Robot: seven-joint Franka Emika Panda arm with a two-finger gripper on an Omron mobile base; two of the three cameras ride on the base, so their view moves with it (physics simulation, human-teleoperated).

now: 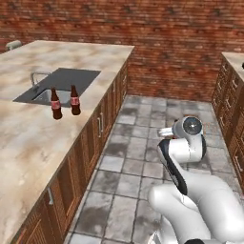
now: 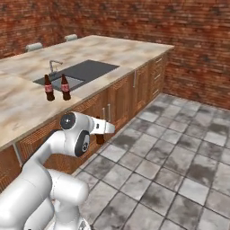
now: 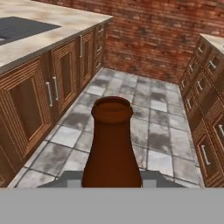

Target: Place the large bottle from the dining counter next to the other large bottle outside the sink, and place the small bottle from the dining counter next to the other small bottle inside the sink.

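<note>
- Red brick walls, grey tiled floor (image 1: 143,157); a beige marble-patterned counter (image 1: 28,133) on dark wood cabinets carries the recessed grey metal sink (image 1: 57,86).
- Two large brown glass bottles with red labels (image 1: 65,102) stand upright side by side on the counter, just outside the sink's near edge.
- The pincer (image 2: 104,128) is clamped on a small brown glass bottle (image 3: 112,144), carried over the floor, beside the cabinets and above counter height.
- Judgement: rigid, smooth, breakable glass, fairly light; grip sits around the middle of the bottle, neck pointing up above the fingers.
</note>
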